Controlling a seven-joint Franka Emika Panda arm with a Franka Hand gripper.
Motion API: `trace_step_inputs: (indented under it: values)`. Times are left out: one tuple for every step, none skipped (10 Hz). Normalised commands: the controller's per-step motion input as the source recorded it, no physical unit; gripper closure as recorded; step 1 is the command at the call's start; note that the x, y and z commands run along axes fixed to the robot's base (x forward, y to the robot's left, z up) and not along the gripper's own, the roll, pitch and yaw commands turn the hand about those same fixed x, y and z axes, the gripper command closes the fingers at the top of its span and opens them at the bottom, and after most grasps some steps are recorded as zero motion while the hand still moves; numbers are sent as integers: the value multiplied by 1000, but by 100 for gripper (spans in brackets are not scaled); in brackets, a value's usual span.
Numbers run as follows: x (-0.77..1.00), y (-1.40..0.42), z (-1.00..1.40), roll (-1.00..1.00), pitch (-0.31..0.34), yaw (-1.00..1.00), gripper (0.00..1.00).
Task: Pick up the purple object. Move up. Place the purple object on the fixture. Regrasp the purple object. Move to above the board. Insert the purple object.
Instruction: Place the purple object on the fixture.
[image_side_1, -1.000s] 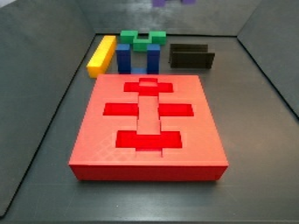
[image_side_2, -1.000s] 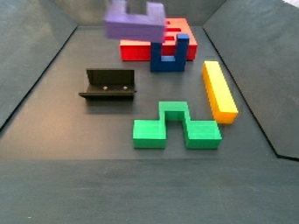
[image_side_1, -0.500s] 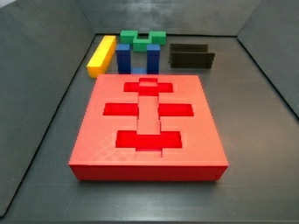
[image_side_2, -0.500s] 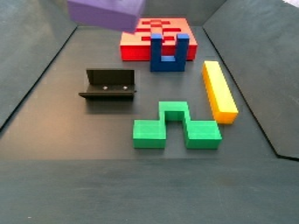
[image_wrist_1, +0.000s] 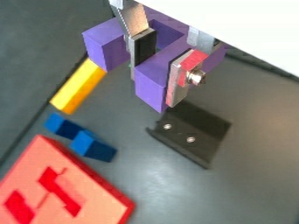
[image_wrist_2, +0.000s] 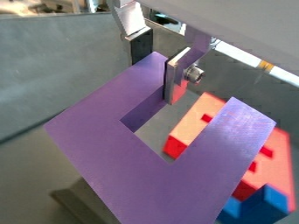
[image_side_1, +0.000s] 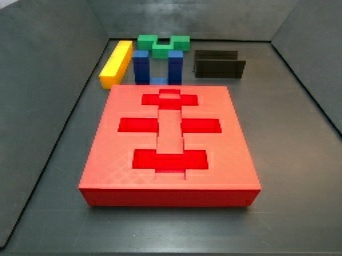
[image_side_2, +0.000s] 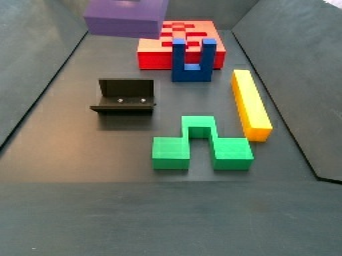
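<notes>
Purple object (image_wrist_1: 138, 54): clamped by one arm between pincer (image_wrist_1: 160, 54) plates, aloft above fixture (image_wrist_1: 193, 136); risk: tilted or offset lowering misses the recess, toppling onto counter (image_side_2: 80, 150).

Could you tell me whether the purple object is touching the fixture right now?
Apart. In a side view the purple object hangs in the air well above the fixture; a wrist view shows the end effector shut on it.

Dark grey floor (image_side_2: 80, 170) — matching grey walls (image_side_1: 54, 20)
</notes>
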Motion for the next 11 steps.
trace_step_inputs:
  values:
    - [666,51,-266,-451,783,0,100]
    - [754,177,-666,-286,400,0,100]
    - [594,183,-849,-289,34,0,100]
    - [486,154,-800,-334,0,0,100]
    - [414,297,-454,-674,-86,0,100]
    - [226,331,23,-1000,-609,0,100]
    - [303,266,0,-1000,-660,0,100]
    - [237,400,0,-1000,-569,0,100]
    - [134,254,-200,-911,-386,0,100]
    - [126,0,-354,-583,-103,0,100]
    - [143,-283,-103,-266,29,129,100]
